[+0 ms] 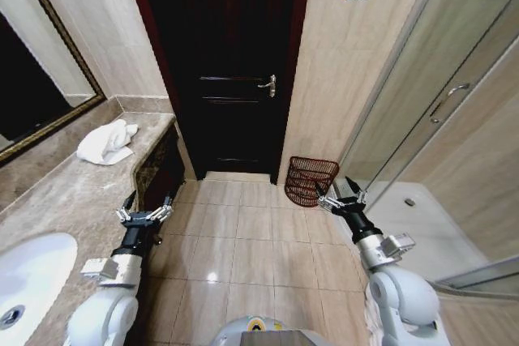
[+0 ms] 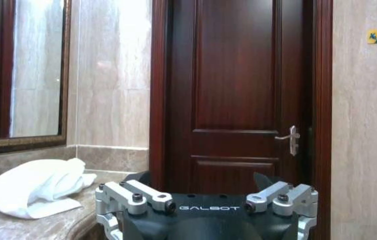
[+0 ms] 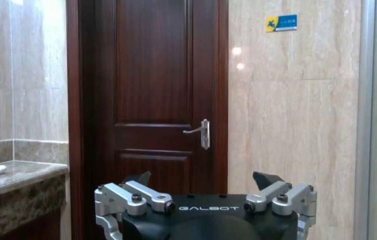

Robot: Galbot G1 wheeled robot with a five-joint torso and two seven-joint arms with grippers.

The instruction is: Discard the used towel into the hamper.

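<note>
Left pincer (image 1: 145, 215) is being held apart and empty at the desk (image 1: 57, 192) edge; the right pincer (image 1: 342, 201) too, near the hamper (image 1: 310, 180). Towel (image 1: 108, 142), lying farther along, should be gripped at its bunched middle.

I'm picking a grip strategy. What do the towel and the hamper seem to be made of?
The towel looks like soft white cloth, going by its rumpled folds. The hamper seems to be dark reddish-brown wire or wicker: its wall is an open weave with the floor showing through.
</note>
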